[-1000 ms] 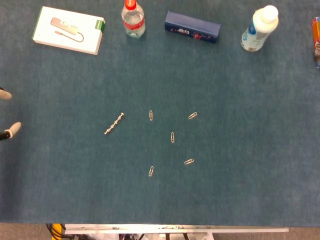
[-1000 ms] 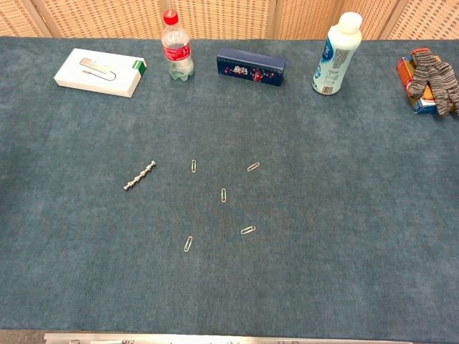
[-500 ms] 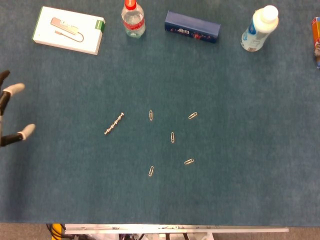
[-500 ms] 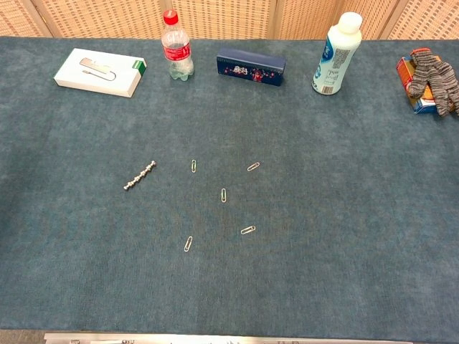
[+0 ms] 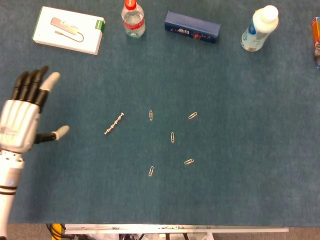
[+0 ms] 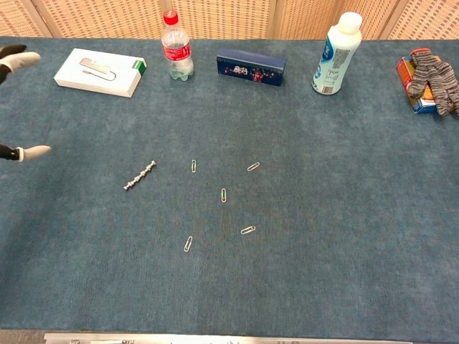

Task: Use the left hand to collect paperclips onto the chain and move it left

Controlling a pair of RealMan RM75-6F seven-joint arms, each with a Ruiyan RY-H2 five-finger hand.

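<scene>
Blue felt-like cloth covers the bench (image 5: pixel 240 80), and against it the change is easily read: the left robot hand (image 5: pixel 22 117), white-backed with dark fingers, has been brought well into the head view from the left edge, where only its fingertips showed a moment ago. Its fingers are spread and nothing is held. In the chest view only fingertips (image 6: pixel 32 150) are seen at the left border. The right robot hand is not shown in either view.

Nothing on the cloth has been disturbed. The short silver beaded chain (image 5: pixel 114 123) lies slantwise near the left robot hand but apart from it, and five small metal paperclips, the nearest being (image 5: pixel 151 115), are scattered to its right.

An approach is judged to be under way; the chain has not yet been taken and no clip collected.
</scene>
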